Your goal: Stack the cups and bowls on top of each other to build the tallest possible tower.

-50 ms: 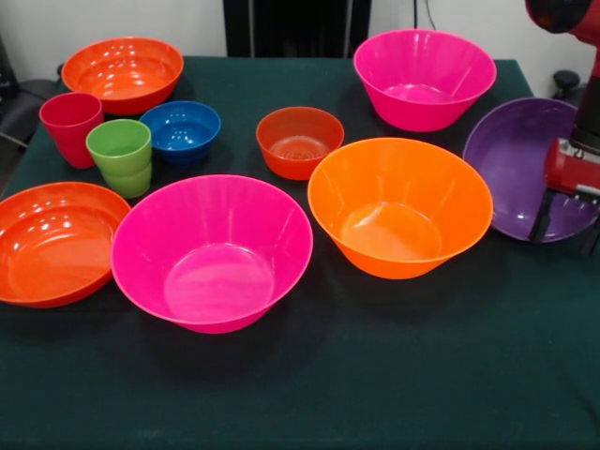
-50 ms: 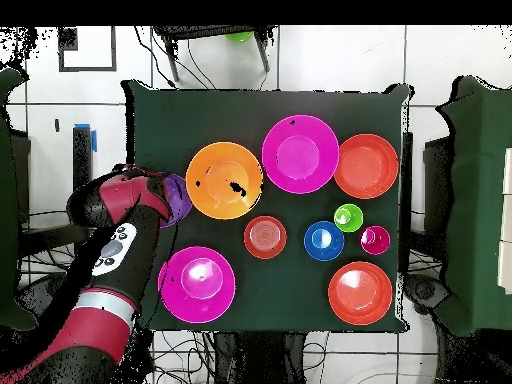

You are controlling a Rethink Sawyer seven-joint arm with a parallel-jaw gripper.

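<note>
Only partly seen overhead, purple bowl [image 1: 521, 159] tilted, gripper [image 1: 565, 217] there.

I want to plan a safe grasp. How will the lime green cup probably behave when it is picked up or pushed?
The lime green cup looks like thin plastic, so it is probably light and stiff. It is taller than wide, so a push near its rim may tip it. Its glossy, tapered wall could slip. The red cup stands close beside it.

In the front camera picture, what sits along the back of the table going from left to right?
Red cup → shallow red-orange bowl → lime green cup → small blue bowl → small red-orange bowl → hot pink bowl → purple bowl.
</note>
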